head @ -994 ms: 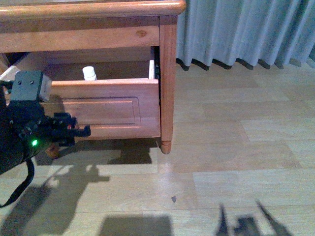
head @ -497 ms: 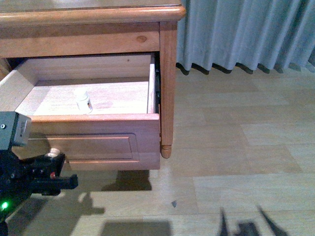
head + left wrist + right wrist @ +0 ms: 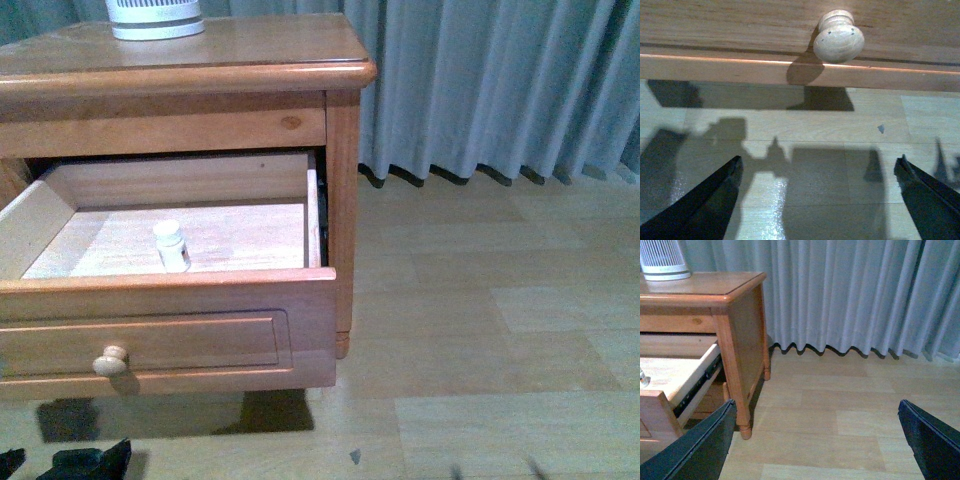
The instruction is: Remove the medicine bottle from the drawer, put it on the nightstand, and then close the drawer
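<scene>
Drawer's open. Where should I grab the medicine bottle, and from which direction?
Grip the medicine bottle around its body just below the cap, coming straight down from above. It stands upright on the floor of the drawer, close behind the raised front, which would likely block a level approach. The space above it looks open.

Open drawer (image 3: 675,372), nightstand (image 3: 745,325), grey curtain (image 3: 850,295)
</scene>
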`<state>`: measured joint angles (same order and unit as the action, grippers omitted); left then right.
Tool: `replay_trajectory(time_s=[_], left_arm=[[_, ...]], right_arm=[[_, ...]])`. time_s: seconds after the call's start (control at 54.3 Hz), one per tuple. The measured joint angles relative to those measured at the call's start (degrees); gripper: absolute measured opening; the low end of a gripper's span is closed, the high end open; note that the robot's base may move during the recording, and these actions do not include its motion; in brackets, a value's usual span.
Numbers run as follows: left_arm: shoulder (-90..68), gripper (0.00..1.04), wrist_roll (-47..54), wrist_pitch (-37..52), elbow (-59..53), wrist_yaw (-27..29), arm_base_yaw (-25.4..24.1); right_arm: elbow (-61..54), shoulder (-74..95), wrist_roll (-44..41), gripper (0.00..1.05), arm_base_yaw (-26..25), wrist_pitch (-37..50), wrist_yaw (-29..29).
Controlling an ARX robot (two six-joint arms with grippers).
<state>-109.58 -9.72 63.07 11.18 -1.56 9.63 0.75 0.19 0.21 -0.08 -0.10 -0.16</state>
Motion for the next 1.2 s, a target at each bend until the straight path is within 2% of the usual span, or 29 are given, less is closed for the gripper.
replay_trajectory(time_s=[0.037,0.166,0.313,0.442,0.46,0.515,0.552,0.626,0.755,0.847,0.975,1.196], left_arm=[[3.45,0.99,0.00,-2.54,-0.48,-0.37,-0.52],[22.03,0.98,0.87,-20.11,-0.81,-4.74,-3.23],[47.89,0.98,1.36,-43.67,3.08,-12.44,-5.77],[66.42,0.98,0.83,-60.22,8.17,-18.95,-6.29],[69.20,0.97,1.33,-60.74,8.26,-17.27,-5.62],[76.81,0.86,4.48,-54.64,5.57,-4.15,-1.70],[80.98,0.79,5.92,-51.34,3.85,2.49,-0.52],[84.61,0.67,7.39,-49.88,1.90,9.27,-0.85],[86.79,0.45,8.48,-49.96,-1.97,7.91,-2.29],[88.87,0.28,8.96,-50.36,-3.45,1.92,-7.37],[91.27,0.05,9.11,-50.77,-4.81,1.36,-9.20],[94.68,0.03,9.25,-52.19,-7.13,1.55,-9.42]], right_arm=[[0.00,0.00,0.00,0.98,0.00,0.00,0.00],[0.00,0.00,0.00,0.98,0.00,0.00,0.00],[0.00,0.00,0.00,0.98,0.00,0.00,0.00],[0.00,0.00,0.00,0.98,0.00,0.00,0.00],[0.00,0.00,0.00,0.98,0.00,0.00,0.00],[0.00,0.00,0.00,0.98,0.00,0.00,0.00],[0.00,0.00,-0.02,0.98,0.00,0.00,0.02],[0.00,0.00,0.00,0.98,0.00,0.00,0.02],[0.00,0.00,0.00,0.98,0.00,0.00,0.22],[0.00,0.00,0.00,0.98,0.02,0.00,0.37],[0.00,0.00,0.00,0.98,0.02,0.00,0.35],[0.00,-0.02,0.00,0.98,0.00,0.00,0.15]])
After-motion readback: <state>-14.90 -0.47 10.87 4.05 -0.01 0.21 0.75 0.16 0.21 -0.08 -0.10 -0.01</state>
